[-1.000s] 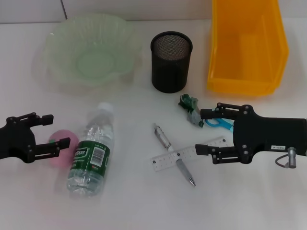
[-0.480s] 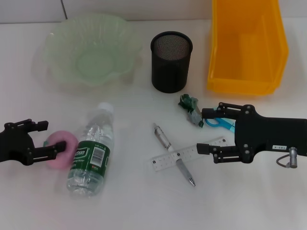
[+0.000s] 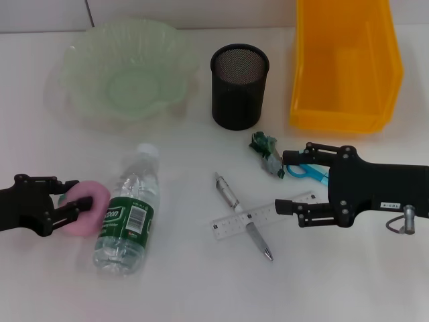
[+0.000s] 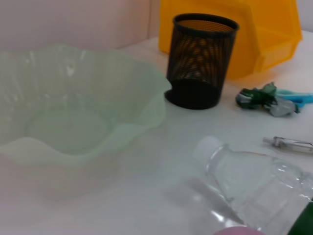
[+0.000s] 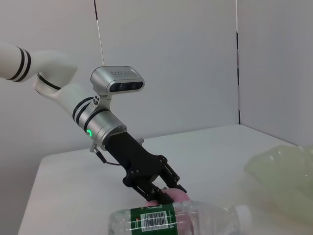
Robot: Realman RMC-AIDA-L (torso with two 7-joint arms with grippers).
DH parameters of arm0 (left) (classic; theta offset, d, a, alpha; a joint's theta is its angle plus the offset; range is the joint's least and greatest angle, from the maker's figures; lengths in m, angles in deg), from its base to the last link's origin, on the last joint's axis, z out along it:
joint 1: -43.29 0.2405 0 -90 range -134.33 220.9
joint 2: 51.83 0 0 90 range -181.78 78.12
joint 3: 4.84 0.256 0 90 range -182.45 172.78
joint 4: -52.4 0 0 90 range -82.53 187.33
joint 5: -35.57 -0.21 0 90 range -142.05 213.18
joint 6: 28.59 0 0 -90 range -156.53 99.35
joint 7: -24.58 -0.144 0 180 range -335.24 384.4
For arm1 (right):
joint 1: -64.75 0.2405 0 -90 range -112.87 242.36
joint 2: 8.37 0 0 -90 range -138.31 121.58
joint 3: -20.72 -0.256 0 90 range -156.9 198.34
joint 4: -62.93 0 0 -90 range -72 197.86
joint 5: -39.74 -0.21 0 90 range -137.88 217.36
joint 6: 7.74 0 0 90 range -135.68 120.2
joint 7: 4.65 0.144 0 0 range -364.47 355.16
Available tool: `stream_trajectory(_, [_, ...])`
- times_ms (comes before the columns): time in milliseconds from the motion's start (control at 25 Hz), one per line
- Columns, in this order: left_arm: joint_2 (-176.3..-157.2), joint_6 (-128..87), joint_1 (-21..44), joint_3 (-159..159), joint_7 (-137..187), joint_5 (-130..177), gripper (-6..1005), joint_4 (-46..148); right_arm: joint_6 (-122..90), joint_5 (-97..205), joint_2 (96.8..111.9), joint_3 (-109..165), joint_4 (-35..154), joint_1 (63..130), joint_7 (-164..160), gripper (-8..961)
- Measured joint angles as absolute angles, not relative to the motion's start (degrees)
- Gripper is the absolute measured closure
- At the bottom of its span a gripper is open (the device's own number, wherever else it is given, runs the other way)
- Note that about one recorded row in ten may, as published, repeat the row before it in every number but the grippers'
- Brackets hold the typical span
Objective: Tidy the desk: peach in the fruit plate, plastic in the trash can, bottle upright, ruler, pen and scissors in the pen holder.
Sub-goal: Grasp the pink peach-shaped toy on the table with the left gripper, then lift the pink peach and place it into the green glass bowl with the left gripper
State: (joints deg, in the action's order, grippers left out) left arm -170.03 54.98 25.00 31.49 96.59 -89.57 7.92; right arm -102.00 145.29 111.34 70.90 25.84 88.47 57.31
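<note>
Your target, the fruit plate (image 3: 124, 74), sits at the desk's far left. The bottle (image 3: 127, 211) lies touching the peach (image 3: 86, 206), so lift straight up. Your left end effector (image 3: 66, 206) pinches the peach; the right end effector (image 3: 289, 182) hovers wide.

- We see a black wire-mesh pen holder (image 3: 239, 86).
- We see a clear glossy plastic bottle (image 3: 127, 211).
- We see a translucent, ruffled green fruit plate (image 3: 124, 70).
</note>
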Motion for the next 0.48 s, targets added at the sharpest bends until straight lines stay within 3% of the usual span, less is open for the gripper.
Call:
stream_trajectory(80, [-170.05,55.01,25.04,32.05,96.58,-89.54,522,7.88,-101.76,145.29,111.34,70.91,25.84,88.47,57.3,120])
stream_trajectory(320, [-170.05,55.22,25.18,31.87,96.57,-89.12,718,7.27,-101.52,145.29,111.34,70.99,26.47,88.48,57.3,120])
stream_trajectory(480, [-170.04,56.83,25.33,30.48,96.58,-87.43,770,5.78,-101.45,145.29,111.34,70.93,26.63,88.48,57.31,120])
